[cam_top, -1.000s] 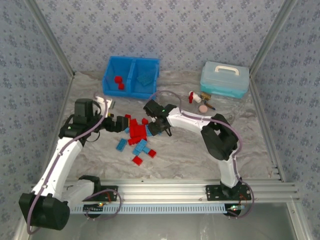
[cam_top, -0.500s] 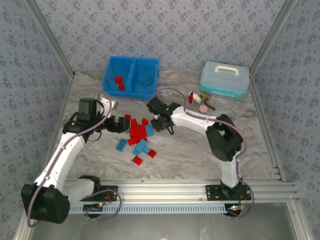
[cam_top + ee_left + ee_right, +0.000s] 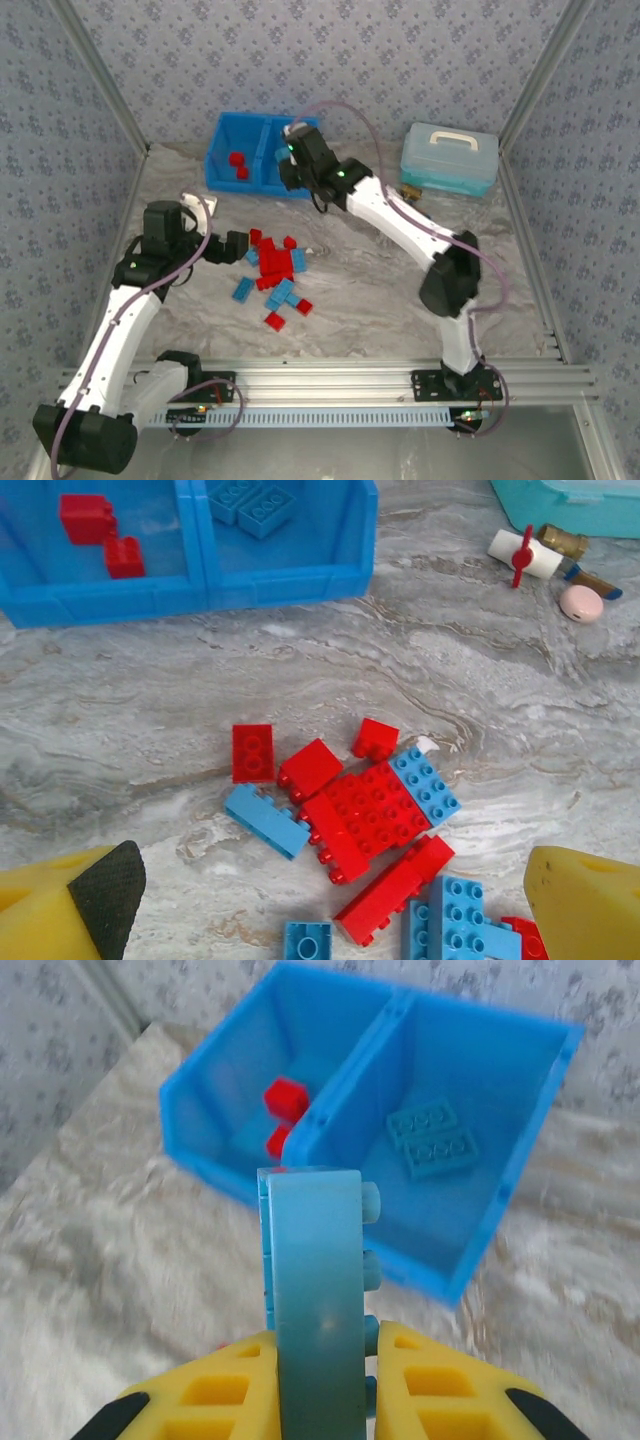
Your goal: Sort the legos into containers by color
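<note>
- The right gripper (image 3: 320, 1358) is clamped on a light blue brick (image 3: 318, 1260). The brick stands on edge between the yellow pads (image 3: 225, 1390), with its studs facing right in the wrist view.
- In the top view, the right gripper (image 3: 293, 165) hangs over the near edge of the blue bin (image 3: 222, 180), on the side of its right compartment (image 3: 298, 135).
- The right compartment (image 3: 470, 1110) holds two flat blue bricks (image 3: 432, 1138) lying side by side.
- The left compartment (image 3: 235, 1125) holds two red bricks (image 3: 284, 1110), one just behind the other.
- The left gripper (image 3: 335, 905) is spread wide and holds nothing. It hangs well above the table.
- In the top view, the left gripper (image 3: 235, 247) sits just left of the loose pile (image 3: 275, 272), which lies on the marbled table (image 3: 380, 290) between the two arms, well short of the bin.
- The pile mixes red and light blue bricks. Several touch or overlap, and a few lie apart at its near edge.
- A pale teal box (image 3: 450, 158) stands at the far right. A small white valve with a red handle and a pink disc (image 3: 581, 602) lie on the table near it.
</note>
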You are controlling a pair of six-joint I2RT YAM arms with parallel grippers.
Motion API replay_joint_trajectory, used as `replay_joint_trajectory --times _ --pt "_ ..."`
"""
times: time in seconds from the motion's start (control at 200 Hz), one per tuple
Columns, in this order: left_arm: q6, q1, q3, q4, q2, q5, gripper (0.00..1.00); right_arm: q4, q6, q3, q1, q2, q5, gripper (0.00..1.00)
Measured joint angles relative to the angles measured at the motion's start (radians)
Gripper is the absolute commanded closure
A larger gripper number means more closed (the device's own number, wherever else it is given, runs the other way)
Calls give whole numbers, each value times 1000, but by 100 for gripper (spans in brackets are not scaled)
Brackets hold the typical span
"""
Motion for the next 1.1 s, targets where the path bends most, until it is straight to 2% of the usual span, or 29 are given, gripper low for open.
replay_joint_trajectory --times 0.14,0.225,0.43,0.56,0.6,0.72,0.874,0.984,1.099 --pt "0 0 -2 3 0 -18 1 -88 -4 459 -33 347 11 76" --pt "0 0 -6 5 0 -27 1 -116 19 583 -56 476 -7 76" --pt "0 0 -8 5 1 -34 1 -123 122 580 -115 550 -106 74" --pt "0 0 -8 10 2 -34 1 -85 129 589 -120 552 -115 72" --pt "0 0 -8 11 2 -34 1 -74 138 594 -116 552 -117 69" --pt "0 0 -8 11 2 -34 1 -53 168 606 -104 552 -133 52" --pt "0 0 -8 11 2 -37 1 -56 182 631 -102 548 -147 50" --pt "0 0 -8 11 6 -42 1 -115 170 624 -107 508 -159 49" --pt "-2 0 -10 12 15 -72 1 -189 117 504 -108 351 -166 47"
